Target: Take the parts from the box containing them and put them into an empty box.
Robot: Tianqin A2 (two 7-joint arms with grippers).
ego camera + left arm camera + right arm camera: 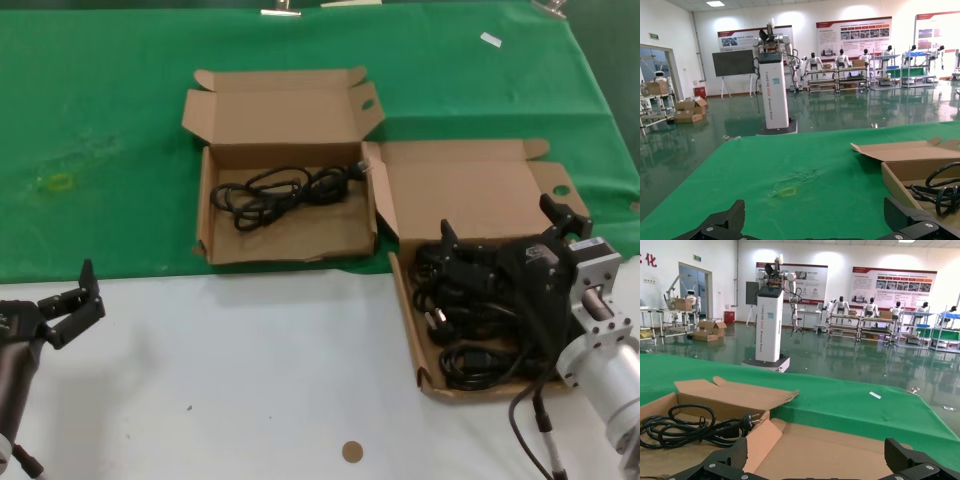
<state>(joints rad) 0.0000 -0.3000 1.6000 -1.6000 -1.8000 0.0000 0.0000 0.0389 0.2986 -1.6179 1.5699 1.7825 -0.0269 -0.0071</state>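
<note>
Item: full box (405, 300), lower right of frame, piled with black cables (470, 320). Receiving box (205, 215), upper centre, already holds one cable (285, 190). My right pincer (510, 235), spread wide, hovers over the pile; left pincer (75, 300), released, waits lower left. Step: picking. Next: descend, clamp one cable.

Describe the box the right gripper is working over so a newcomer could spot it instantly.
On the table, find the green cloth and follow its front edge to the robot's right. The cardboard box straddling that edge, beneath the open right gripper, is the one. Unlike the neighbouring box holding one cable, it is heaped with black cables.
</note>
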